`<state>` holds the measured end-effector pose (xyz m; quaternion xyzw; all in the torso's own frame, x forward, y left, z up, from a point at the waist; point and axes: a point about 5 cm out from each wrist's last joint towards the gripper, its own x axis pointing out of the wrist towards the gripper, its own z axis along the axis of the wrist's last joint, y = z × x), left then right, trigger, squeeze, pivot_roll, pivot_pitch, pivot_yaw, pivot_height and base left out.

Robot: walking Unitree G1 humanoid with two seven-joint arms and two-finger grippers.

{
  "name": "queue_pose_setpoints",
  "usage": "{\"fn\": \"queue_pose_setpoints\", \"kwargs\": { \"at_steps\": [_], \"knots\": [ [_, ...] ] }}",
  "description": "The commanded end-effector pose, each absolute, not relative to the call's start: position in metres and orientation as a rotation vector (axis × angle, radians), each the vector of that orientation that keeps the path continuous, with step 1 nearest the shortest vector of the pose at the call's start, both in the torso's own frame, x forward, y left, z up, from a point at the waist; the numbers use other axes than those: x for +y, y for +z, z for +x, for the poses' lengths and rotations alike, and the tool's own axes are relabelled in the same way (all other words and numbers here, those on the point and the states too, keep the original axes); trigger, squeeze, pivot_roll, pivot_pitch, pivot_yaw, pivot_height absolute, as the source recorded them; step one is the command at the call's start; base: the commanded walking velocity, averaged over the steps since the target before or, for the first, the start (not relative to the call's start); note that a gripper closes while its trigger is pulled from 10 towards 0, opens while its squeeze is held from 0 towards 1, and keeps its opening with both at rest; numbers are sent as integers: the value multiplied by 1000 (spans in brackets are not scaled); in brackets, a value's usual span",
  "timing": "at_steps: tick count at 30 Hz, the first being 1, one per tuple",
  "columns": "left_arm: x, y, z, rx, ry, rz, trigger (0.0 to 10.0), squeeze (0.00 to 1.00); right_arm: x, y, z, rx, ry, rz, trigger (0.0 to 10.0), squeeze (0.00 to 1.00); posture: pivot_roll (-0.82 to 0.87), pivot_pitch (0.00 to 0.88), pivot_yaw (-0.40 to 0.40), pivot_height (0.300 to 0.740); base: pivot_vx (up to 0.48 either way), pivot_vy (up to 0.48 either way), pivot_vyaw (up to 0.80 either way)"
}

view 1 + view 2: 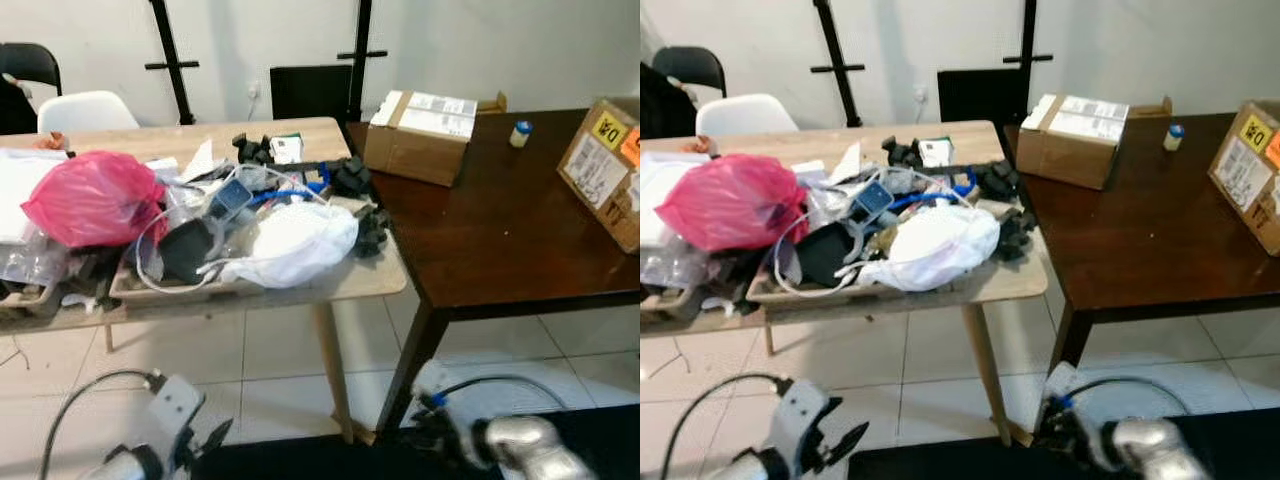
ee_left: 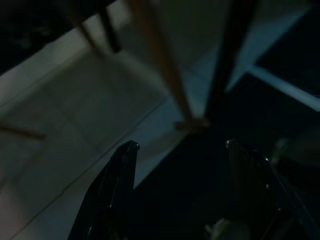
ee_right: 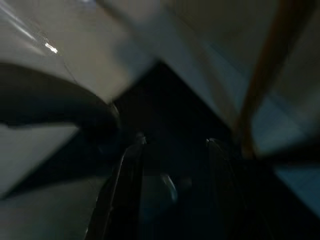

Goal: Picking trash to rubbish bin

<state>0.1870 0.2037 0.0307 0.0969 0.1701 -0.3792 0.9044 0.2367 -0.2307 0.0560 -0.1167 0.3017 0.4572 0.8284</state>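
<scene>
- Above and ahead of both claws, the light tabletop [image 1: 330, 135] carries a heap of trash, none of it yet picked, by the look of things.
- In the heap: a pink bag [image 1: 95, 198] up and to the left of the left claw, a white bag [image 1: 295, 243] above the gap between the two claws, and tangled cables [image 1: 165, 265] and black bits [image 1: 355, 180] around it.
- The left claw [image 2: 180, 150] hangs low, below the tabletop's edge, over the tiled floor [image 1: 270, 370]; its fingers are spread with nothing between them, and its wrist view looks toward a wooden table leg [image 2: 165, 70].
- The right claw [image 3: 172, 145] also hangs low, near the dark table's [image 1: 500, 220] leg; its fingers stand apart and hold nothing.
- Up and to the right of the right claw, on the dark table, stand a cardboard box [image 1: 420, 135], a second box [image 1: 605, 170] and a small bottle [image 1: 520, 133]; whether these count as trash I cannot tell.
- I can make out no rubbish bin.
- Judgement: the task looks to be at its start, or between picks. What is left is to raise a claw to the heap, take an item, find the bin and drop it in, many times over.
</scene>
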Motion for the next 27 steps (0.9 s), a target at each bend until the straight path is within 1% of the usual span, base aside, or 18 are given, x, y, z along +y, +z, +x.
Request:
{"fn": "queue_pose_setpoints", "kwargs": {
  "at_steps": [1,3,4,6,7,10,11,13,15,18,19,20,21,22,23,24,26,27],
  "knots": [
    [199,39,185,347,-849,179,10000,0,-222,74,239,580,1037,-180,10000,0,3,52,36,740,0,0,0],
    [199,44,185,339,-864,172,10000,0,-221,81,240,556,1053,-170,10000,0,5,52,35,740,0,0,0],
    [192,63,192,276,-910,151,10000,0,-215,111,249,424,1089,-108,10000,0,16,54,25,740,0,0,0],
    [185,84,202,208,-941,126,10000,0,-208,145,256,276,1119,-34,10000,0,19,55,24,740,0,0,0],
    [185,84,202,208,-941,126,10000,0,-208,145,256,276,1119,-34,10000,0,19,55,24,740,0,0,0],
    [173,110,212,132,-979,91,10000,0,-208,181,270,114,1085,-9,10000,0,20,57,23,740,0,0,0],
    [173,110,212,132,-979,91,10000,0,-208,181,270,114,1085,-9,10000,0,20,57,23,740,0,0,0],
    [162,128,217,90,-1018,92,10000,0,-211,204,284,14,978,-7,10000,0,19,58,25,740,0,0,0],
    [159,133,219,70,-1024,114,10000,0,-211,210,291,-14,932,-6,10000,0,15,58,27,740,0,0,0],
    [150,153,236,-15,-967,217,10000,0,-206,212,306,-10,794,-90,10000,0,17,59,28,740,0,0,0],
    [150,153,236,-15,-967,217,10000,0,-206,212,306,-10,794,-90,10000,0,17,59,28,740,0,0,0],
    [146,161,240,-47,-955,243,10000,0,-205,212,309,-8,761,-86,10000,443,19,59,27,740,0,0,0],
    [146,161,240,-47,-955,243,10000,0,-205,212,309,-8,761,-86,10000,443,19,59,27,740,0,0,0],
    [145,165,242,-66,-951,258,10000,0,-204,212,311,-8,744,-74,10000,1000,19,59,27,740,0,0,0],
    [145,165,242,-66,-951,258,10000,0,-204,212,311,-8,744,-74,10000,1000,19,59,27,740,0,0,0],
    [139,180,252,-118,-897,288,10000,0,-209,208,327,-5,578,-43,10000,1000,19,61,31,740,0,0,0],
    [138,184,255,-131,-874,295,10000,0,-210,205,331,0,521,-42,10000,1000,19,61,31,740,0,0,0],
    [136,188,262,-137,-830,304,10000,0,-208,201,339,-4,439,-21,10000,1000,20,62,33,740,0,0,0]
  ]
}}
